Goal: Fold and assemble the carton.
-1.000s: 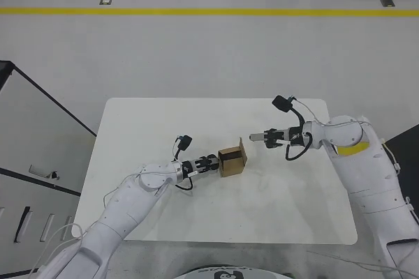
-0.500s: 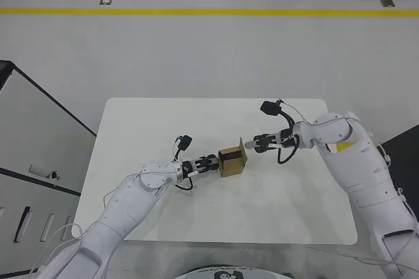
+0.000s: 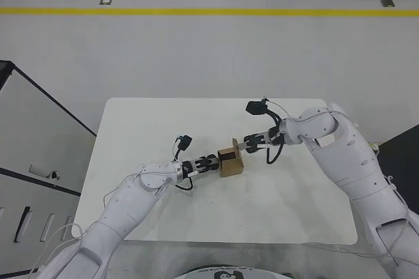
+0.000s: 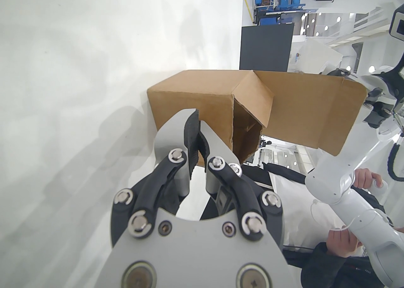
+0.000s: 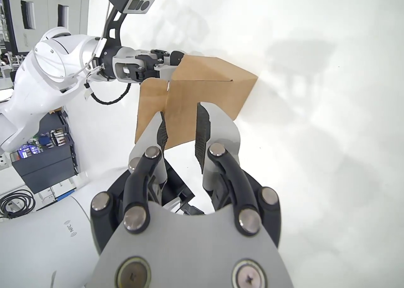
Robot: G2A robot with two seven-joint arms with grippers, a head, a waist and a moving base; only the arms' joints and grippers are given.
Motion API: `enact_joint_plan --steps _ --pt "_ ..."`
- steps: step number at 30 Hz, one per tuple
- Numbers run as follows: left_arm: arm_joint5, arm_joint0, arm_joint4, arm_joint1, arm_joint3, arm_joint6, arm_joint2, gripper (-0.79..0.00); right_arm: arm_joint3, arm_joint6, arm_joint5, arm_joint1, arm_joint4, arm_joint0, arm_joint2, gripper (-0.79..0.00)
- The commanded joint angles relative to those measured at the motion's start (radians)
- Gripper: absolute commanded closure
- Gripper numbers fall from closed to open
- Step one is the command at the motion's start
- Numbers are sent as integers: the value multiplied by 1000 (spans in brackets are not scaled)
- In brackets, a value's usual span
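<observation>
The left gripper [image 4: 196, 122] is shut against the outside of one side wall of the carton [image 4: 189, 93], its ribbed black pads [image 4: 191, 126] drawn nearly together. The right gripper [image 5: 181, 112] is standing partly open, its fingers [image 5: 203, 125] a narrow gap apart, at the raised flap [image 4: 300, 112] on the opposite side. I cannot tell whether it is touching the flap.

The carton [image 3: 230, 164] is sitting near the middle of the table [image 3: 160, 125], between the two grippers [image 3: 214, 164] [image 3: 239, 146] and well apart from every edge, with the widest stretch of tabletop lying toward the left side. It is plain brown cardboard, matte, with sharp creases and square corners. The flap is leaning inward over the open top, and a dark slit at one corner seam is showing a little of the inside. What is in there is hidden.

The table is showing a smooth white top with rounded corners. Beyond it, pale floor is running out to a yellow line [image 3: 209, 10], and a dark-edged cabinet [image 3: 14, 104] is standing to one side.
</observation>
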Motion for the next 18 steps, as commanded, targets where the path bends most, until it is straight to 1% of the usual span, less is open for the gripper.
enact_joint_plan --steps 1,6,18 --pt "0 0 0 0 0 0 0 0 -3 0 8 -1 -3 7 -6 -231" --pt "0 0 0 0 0 0 0 0 0 -8 31 2 17 1 8 -240" --pt "0 0 0 0 0 0 0 0 -25 -12 44 30 48 -66 92 -197"
